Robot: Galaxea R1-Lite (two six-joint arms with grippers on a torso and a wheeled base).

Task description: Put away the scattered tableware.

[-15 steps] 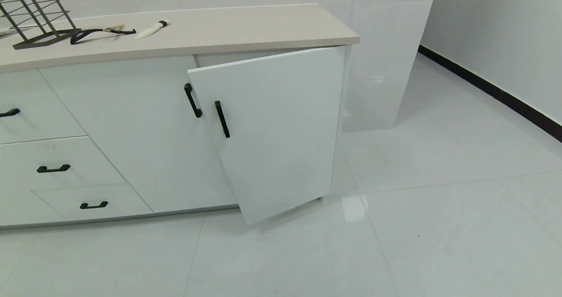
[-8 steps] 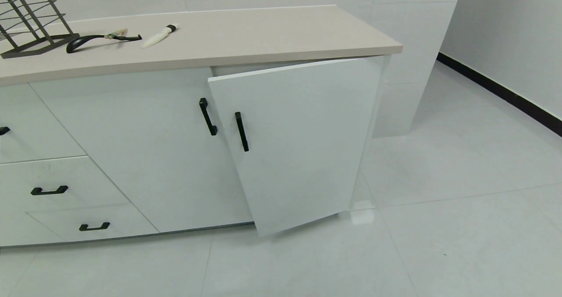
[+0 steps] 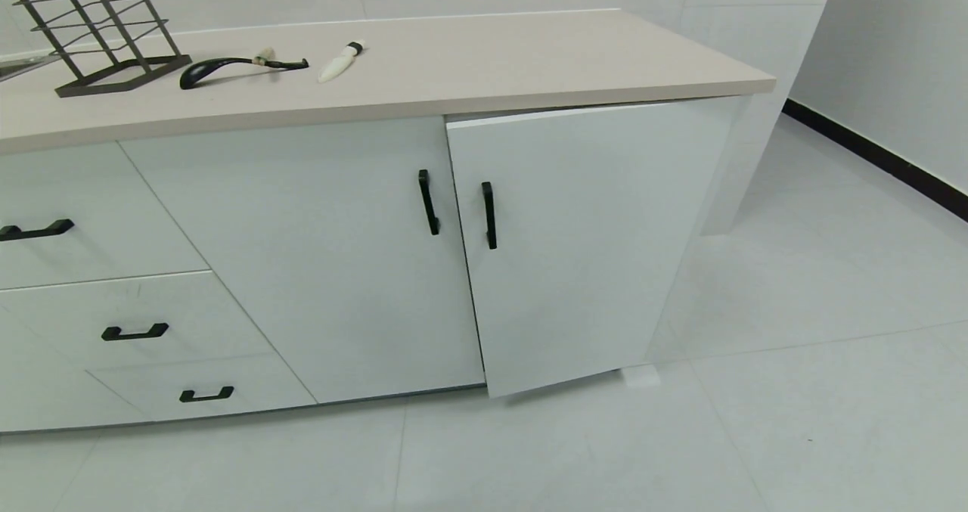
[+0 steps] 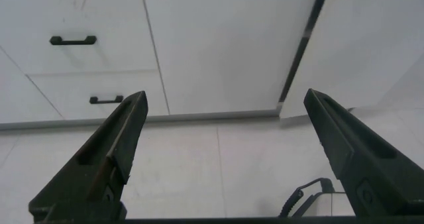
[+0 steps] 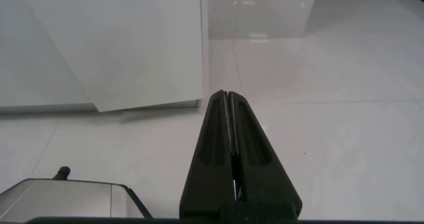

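A: Where's the tableware?
B: On the table [image 3: 484,66]. A black spoon [image 3: 227,66] lies beside the wire rack [image 3: 98,28], with a white utensil [image 3: 340,60] just right of it.
A: And the tools?
B: The left tool [image 4: 225,98] is spread wide, facing the drawers [image 4: 73,25]. The right tool [image 5: 227,98] is pressed together over the floor [image 5: 331,138], near the ajar cabinet door [image 3: 590,232].

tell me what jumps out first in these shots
The right-hand cabinet door under the counter stands slightly ajar, while the door beside it is closed. On the counter, a black spoon and a white utensil lie loose next to a wire rack. High over the floor, the left pincer is wide open and the right pincer is shut with nothing in it.
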